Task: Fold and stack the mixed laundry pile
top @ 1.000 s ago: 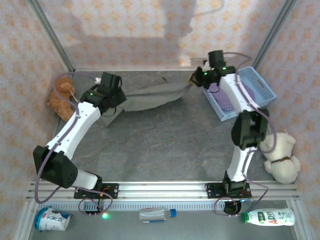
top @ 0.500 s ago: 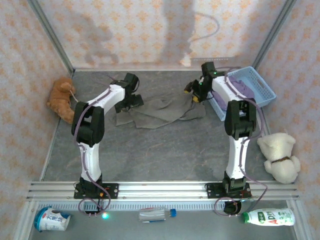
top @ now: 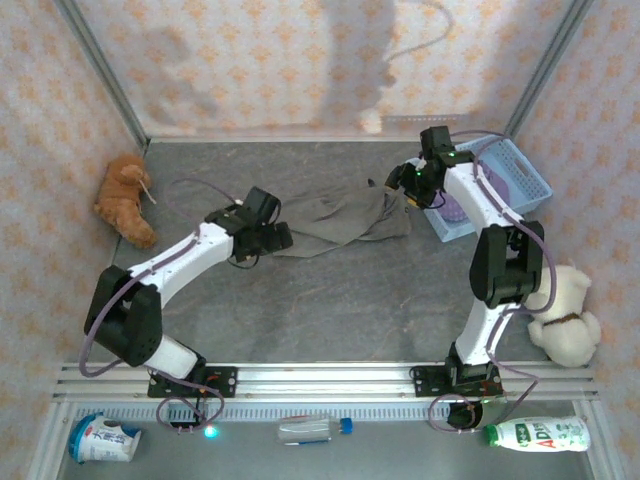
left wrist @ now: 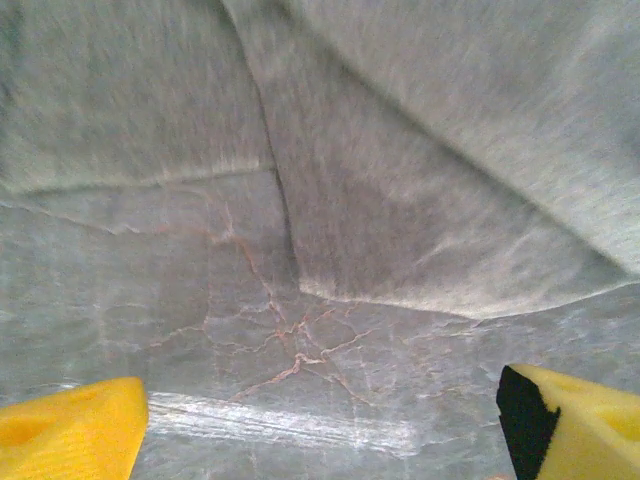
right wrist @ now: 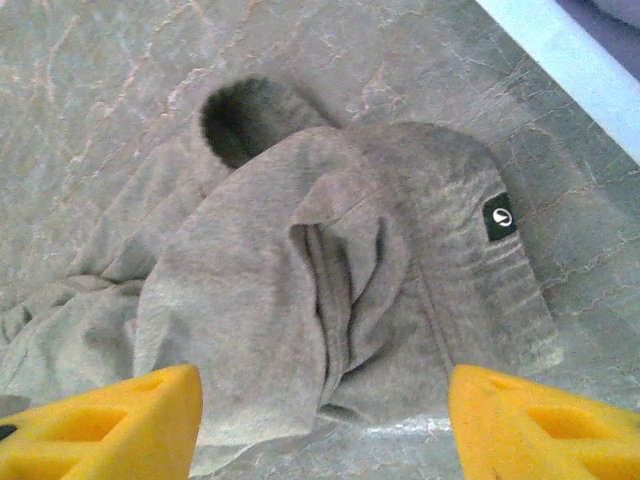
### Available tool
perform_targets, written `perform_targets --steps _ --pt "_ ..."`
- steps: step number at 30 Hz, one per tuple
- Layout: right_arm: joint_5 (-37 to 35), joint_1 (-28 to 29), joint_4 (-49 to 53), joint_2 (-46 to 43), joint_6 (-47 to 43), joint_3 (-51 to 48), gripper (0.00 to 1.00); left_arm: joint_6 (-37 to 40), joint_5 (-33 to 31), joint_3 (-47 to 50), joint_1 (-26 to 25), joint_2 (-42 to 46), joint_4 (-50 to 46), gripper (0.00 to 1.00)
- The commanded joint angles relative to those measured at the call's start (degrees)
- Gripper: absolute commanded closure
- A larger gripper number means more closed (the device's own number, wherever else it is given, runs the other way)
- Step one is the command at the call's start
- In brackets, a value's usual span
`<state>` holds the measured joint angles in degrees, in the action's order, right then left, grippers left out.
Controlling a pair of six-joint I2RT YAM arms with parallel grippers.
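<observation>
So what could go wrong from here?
The grey trousers lie bunched in overlapping layers under the right end effector; a grasp there may pinch several layers and fold crookedly.
That arm works close beside the blue basket and could knock it.
The open left end effector faces bare table beside the trousers and may miss.

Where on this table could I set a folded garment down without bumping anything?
The widest bare table lies in the middle, between the grey trousers behind and the rail in front. A narrower strip runs behind the trousers along the back wall. The right side is crowded: right gripper, blue basket, cream plush.
</observation>
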<state>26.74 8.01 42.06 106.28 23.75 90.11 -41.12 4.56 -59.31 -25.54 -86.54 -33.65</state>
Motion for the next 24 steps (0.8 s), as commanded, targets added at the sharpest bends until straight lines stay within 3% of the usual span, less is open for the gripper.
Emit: perform_targets --steps 1,8,9,12,13,15,18,24 --pt "0.2 0.0 -2.8 4.4 0.4 1.9 0.34 -5.1 1.4 2.9 -0.7 -3.2 10.0 0.11" --pt "4.4 0.9 -8.9 11.1 5.1 5.5 0.35 -6.2 0.5 -0.7 -2.7 -13.4 14.8 0.19" --pt "4.2 1.2 -9.0 12.1 5.3 6.0 0.36 -6.6 0.2 -1.5 -2.8 -14.7 14.8 0.23" --pt "3.9 1.5 -9.5 14.9 6.3 7.0 0.40 -7.0 -1.6 -2.6 -3.0 -16.9 14.7 0.51" --pt "4.0 1.5 -9.5 15.8 6.6 7.5 0.44 -6.9 -2.4 -3.1 -3.0 -17.2 14.1 0.57" --pt "3.4 1.4 -9.0 16.7 6.9 8.6 0.73 -6.6 -4.0 -4.4 -2.9 -17.6 11.9 0.73" --pt "2.9 1.1 -8.5 15.4 6.5 9.8 1.00 -5.6 -4.9 -7.5 -2.5 -16.1 7.5 1.00" --pt "0.7 0.8 -2.5 7.5 2.5 11.2 1.00 -3.7 -3.3 -12.0 1.5 -7.4 -1.6 1.00"
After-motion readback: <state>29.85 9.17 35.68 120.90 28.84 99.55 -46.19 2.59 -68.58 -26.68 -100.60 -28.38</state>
